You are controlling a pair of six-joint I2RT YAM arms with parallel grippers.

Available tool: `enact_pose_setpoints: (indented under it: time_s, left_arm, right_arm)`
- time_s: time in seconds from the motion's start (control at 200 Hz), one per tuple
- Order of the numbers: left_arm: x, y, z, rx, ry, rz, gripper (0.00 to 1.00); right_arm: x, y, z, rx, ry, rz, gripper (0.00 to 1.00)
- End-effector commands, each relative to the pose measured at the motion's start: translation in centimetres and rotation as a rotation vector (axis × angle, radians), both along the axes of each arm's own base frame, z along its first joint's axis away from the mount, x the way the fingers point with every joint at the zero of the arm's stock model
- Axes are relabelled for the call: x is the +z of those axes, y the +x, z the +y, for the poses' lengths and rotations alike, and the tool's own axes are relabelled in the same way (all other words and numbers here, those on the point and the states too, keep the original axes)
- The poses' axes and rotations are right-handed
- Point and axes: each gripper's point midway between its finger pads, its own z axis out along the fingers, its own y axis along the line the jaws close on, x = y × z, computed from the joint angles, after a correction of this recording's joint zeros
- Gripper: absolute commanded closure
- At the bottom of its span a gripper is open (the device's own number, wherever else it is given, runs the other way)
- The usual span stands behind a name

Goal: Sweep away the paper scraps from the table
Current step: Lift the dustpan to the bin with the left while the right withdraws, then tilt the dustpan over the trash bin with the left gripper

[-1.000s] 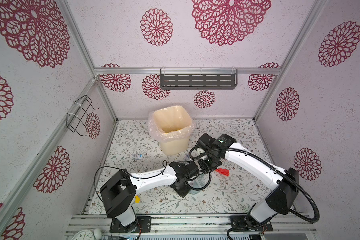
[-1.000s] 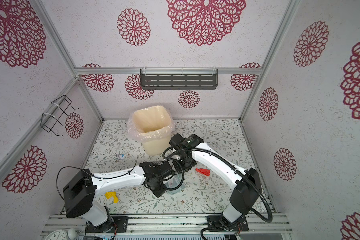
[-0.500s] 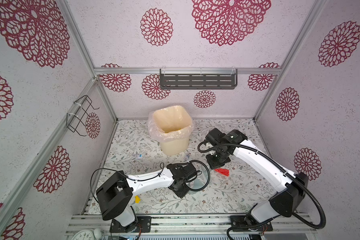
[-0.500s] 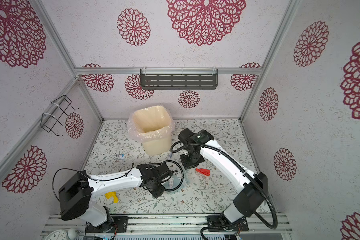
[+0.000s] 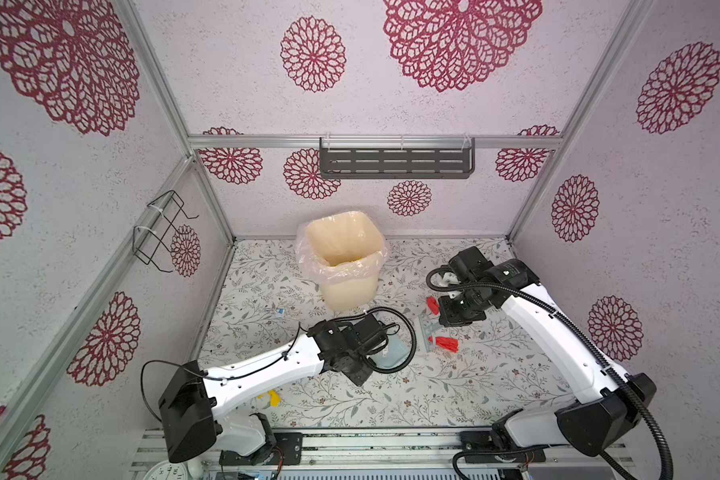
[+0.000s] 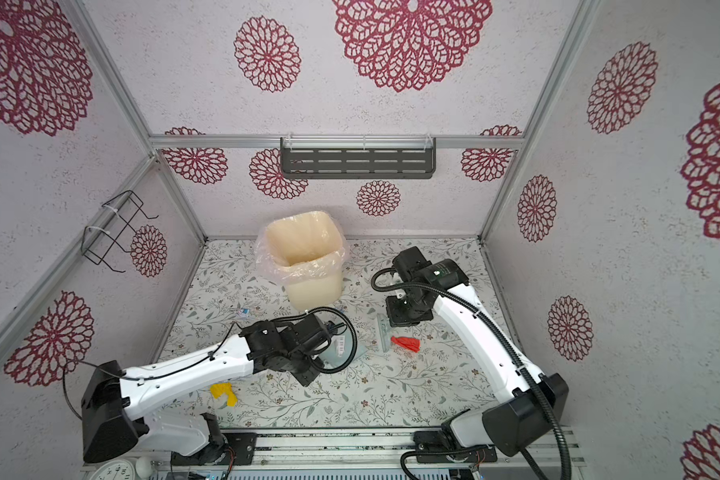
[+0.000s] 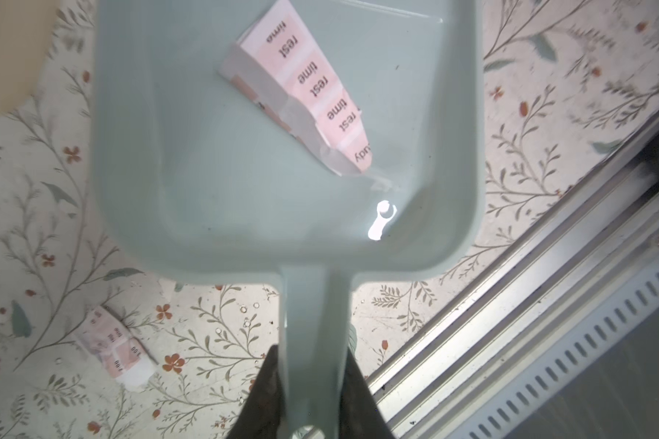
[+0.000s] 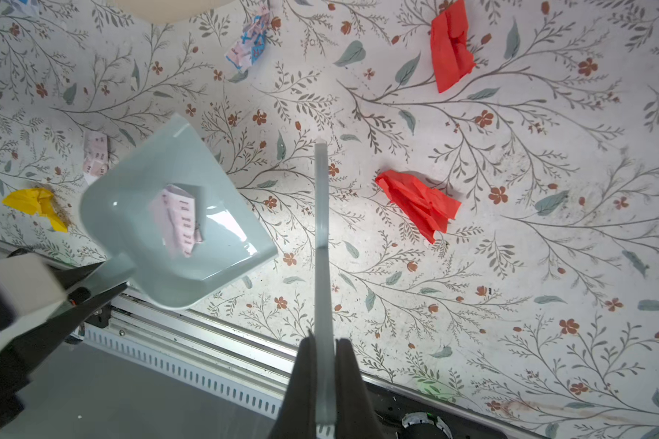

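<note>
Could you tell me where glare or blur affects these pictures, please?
Left wrist view: a bright glare spot sits on the dustpan floor near the pink paper scrap, whose print reads sharp; the left gripper looks dark and soft. Right wrist view: the left arm at the frame edge is blurred. Both top views: even light, walls splayed outward.

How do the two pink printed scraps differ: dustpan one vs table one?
The pan scrap lies inside the dustpan, a long flattish strip. The loose scrap lies on the table outside it, and looks shorter and curled. Both are pale pink with printed labels.
</note>
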Motion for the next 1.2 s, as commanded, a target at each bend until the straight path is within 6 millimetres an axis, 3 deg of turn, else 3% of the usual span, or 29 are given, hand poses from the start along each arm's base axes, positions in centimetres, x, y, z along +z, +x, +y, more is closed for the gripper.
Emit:
enact_pose_setpoints:
  time_s: [0.0, 0.25, 0.415, 0.61, 0.956, 1.196]
  left_arm:
    - [4.2, 0.4, 0.6, 0.036, -0.043, -0.060, 1.00]
    - [11.4, 0.9, 1.5, 0.081, -0.109, -0.159, 1.00]
    - [14.1, 1.9, 3.0, 0.136, -0.096, -0.176, 1.00]
    - [17.3, 4.1, 6.0, 0.235, -0.110, -0.223, 1.00]
    - [19.6, 8.7, 12.4, 0.394, -0.039, -0.274, 1.00]
    - [20.4, 12.9, 14.8, 0.436, 0.003, -0.311, 1.00]
  right_arm:
    - [0.8, -0.3, 0.0, -0.005, 0.061, -0.023, 1.00]
    - [0.6, -0.6, -0.8, -0.035, 0.093, -0.025, 1.00]
    - [1.0, -0.5, -0.9, -0.043, 0.111, -0.033, 1.00]
    - [1.1, -0.5, -0.8, -0.048, 0.141, -0.042, 1.00]
    - [1.5, -0.6, -0.9, -0.056, 0.164, -0.055, 1.00]
    - [1.9, -0.7, -0.9, -0.062, 0.178, -0.065, 1.00]
